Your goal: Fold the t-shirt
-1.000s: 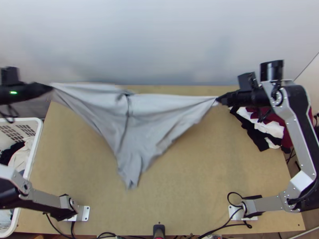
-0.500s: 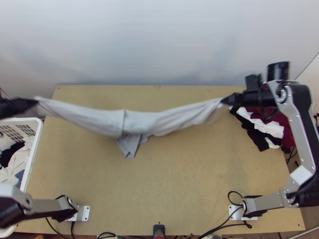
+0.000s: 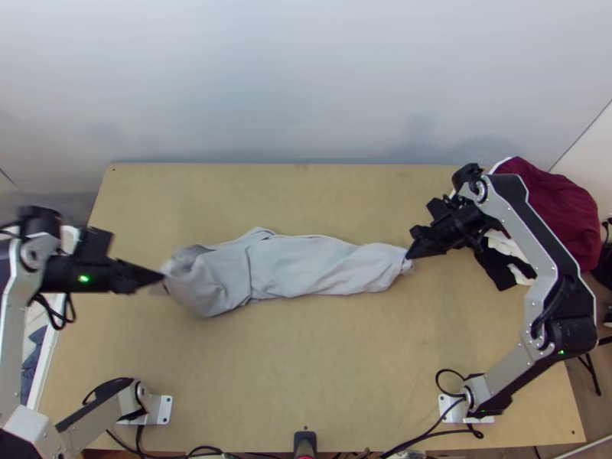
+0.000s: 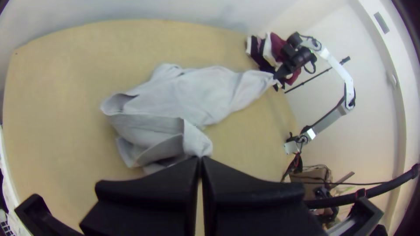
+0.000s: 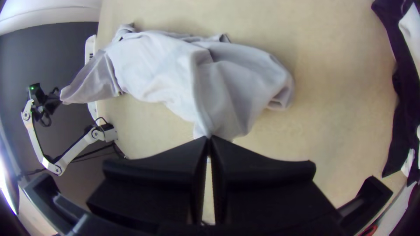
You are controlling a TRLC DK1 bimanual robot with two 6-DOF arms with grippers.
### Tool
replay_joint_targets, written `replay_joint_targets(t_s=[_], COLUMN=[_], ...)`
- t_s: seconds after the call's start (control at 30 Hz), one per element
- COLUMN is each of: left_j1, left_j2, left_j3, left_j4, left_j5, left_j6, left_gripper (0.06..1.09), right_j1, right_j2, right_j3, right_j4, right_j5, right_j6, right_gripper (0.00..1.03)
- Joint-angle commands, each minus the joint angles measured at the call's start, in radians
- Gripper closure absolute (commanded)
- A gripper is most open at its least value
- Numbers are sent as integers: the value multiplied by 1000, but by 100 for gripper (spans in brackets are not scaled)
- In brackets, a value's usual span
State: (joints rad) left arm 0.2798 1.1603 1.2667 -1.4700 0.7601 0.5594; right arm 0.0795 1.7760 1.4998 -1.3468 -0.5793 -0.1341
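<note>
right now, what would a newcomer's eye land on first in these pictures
Probably the pale grey t-shirt, bunched in a long strip across the middle of the wooden table, pinched at its ends by the left gripper and right gripper. Next, likely the dark red cloth beyond the table's right edge.

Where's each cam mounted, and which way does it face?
Top view: high over table's near edge, looking steeply down; shows left arm, right arm.
Left wrist view: on that wrist, facing the t-shirt; left gripper, right arm.
Right wrist view: on that wrist, facing the t-shirt; right gripper, left arm.
All share the t-shirt.
</note>
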Motion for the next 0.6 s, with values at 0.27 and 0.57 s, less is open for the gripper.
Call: replay_joint_targets(t_s=[0.27,0.57], left_j1=[-133,-298], left_j2=[110,470], left_j3=[65,404], left_j4=[33,74], left_j5=[-94,-107], left_j6=[126,68], left_gripper=[10,11], right_j1=[-3,48], right_j2=[59,23], right_j3=[-75,-75], right_j4=[-52,-22], right_j5=[61,62], right_j6=[-32,-39], right_gripper=[100,100])
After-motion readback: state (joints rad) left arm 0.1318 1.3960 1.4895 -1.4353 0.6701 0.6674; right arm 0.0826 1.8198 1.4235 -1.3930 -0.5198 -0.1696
